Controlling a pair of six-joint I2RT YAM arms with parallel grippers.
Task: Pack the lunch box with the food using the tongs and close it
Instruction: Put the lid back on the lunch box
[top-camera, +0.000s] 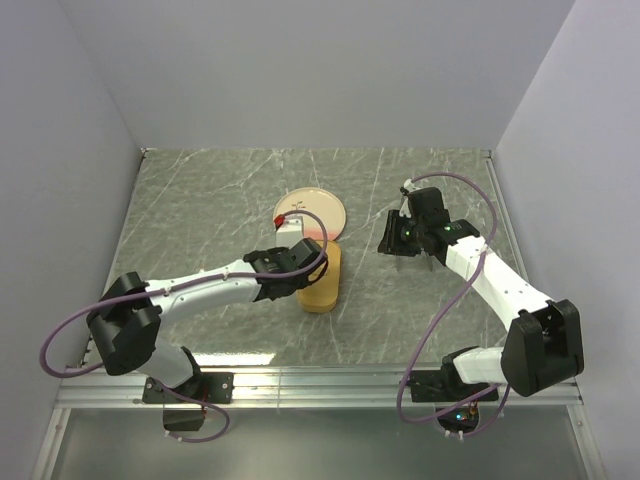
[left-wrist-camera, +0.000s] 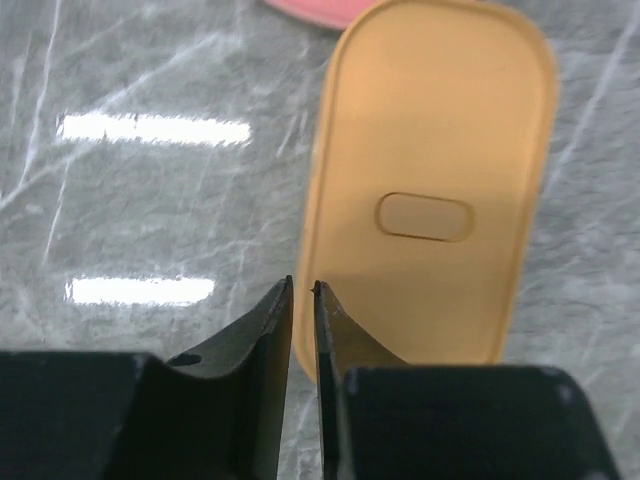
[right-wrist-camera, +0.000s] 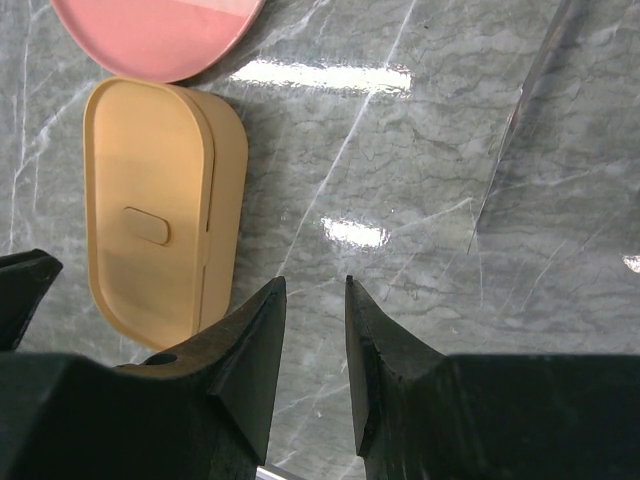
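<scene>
Lunch box lidded on grey marble table; both claws slightly parted, empty.

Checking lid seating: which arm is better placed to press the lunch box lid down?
Left, probably. The left gripper hangs right over the lunch box lid; the right gripper sits off to the side, over bare table.

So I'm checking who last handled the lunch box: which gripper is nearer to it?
Left. The left gripper hangs right over the lunch box, at its near edge in the left wrist view. The right gripper is off to the box's right, over bare table.
</scene>
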